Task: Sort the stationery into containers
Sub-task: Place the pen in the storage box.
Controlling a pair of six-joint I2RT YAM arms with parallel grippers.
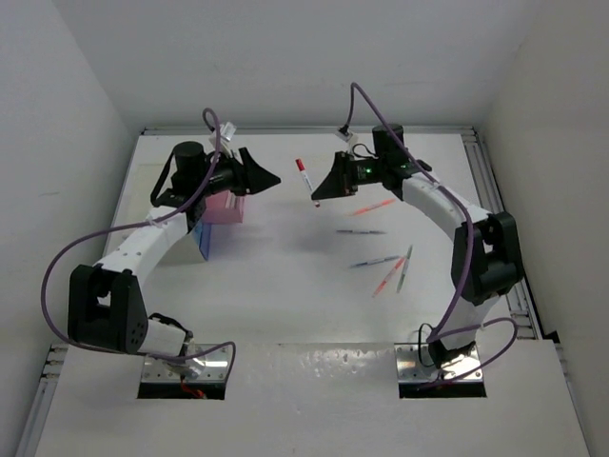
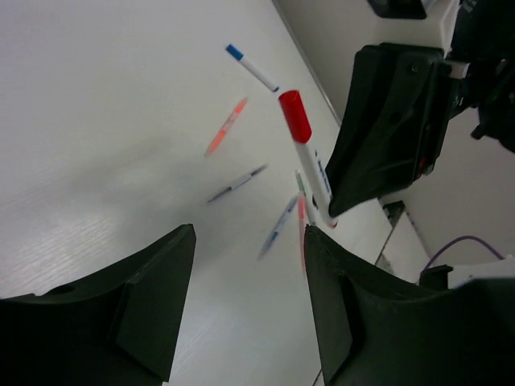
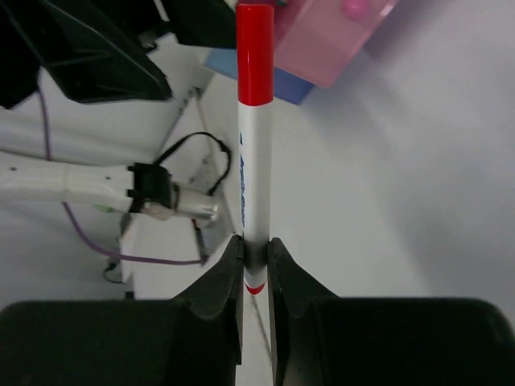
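- Nearest, the right claw is clenched on the bottom end of a red-capped marker that sticks straight out ahead of it.
- Opposite, the left claw gapes empty, with the marker just beyond its tips.
- Behind the left claw sit the pink box and the blue box.
- This is likely a handover, so the left claw should grip mid-barrel before the right lets go.
- Blue print on the barrel is unreadable.

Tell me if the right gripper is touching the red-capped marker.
Touching. The right wrist view shows the right gripper shut on the red-capped marker, both fingers pressed against its lower end.
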